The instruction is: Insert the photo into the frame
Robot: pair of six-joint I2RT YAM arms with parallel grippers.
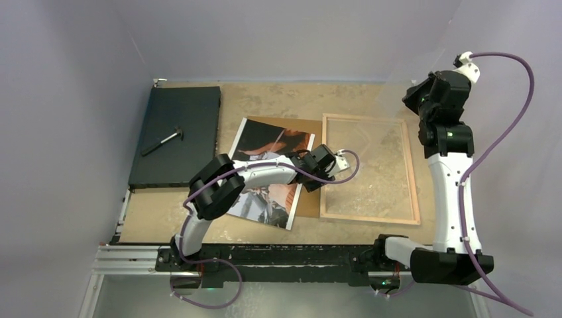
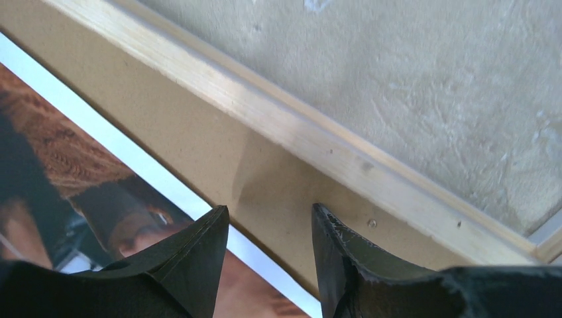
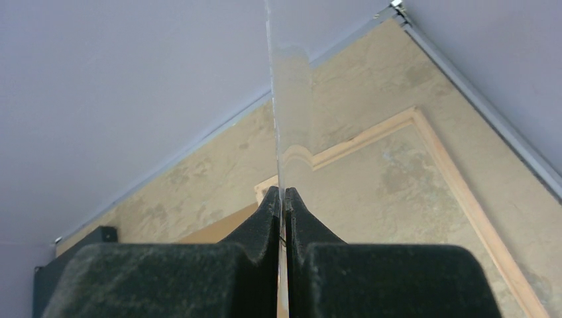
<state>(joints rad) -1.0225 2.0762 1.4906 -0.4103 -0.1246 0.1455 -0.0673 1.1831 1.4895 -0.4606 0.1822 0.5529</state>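
Left gripper (image 2: 269, 211): jaws about half open, with nothing between the fingers. It hangs low over the strip of brown backing panel (image 1: 307, 199) that shows between the photo and the frame.
Left fingertips: one lies over the photo's white border and the other over bare backing panel. The pictures do not show whether they touch the surface.
Right gripper (image 3: 281, 192): raised high above the far right corner of the table (image 1: 278, 99). Its jaws are closed tight on the edge of a thin clear pane (image 3: 285, 119), which stands upright above the fingers.
Photo (image 1: 262, 140): lies face up on the backing panel at mid-table, turned at an angle to the table edges. The left arm crosses over its middle.
Frame (image 1: 368, 216): lies flat on the table, just right of the photo, with its light wooden rails up and the tabletop showing through the opening. Its left rail rests against the backing panel's edge.
Photo to frame: not touching; the photo is outside the frame.
Black board (image 1: 175, 136): flat at far left, well apart from the photo, with a small hammer-like tool (image 1: 162, 140) on it.
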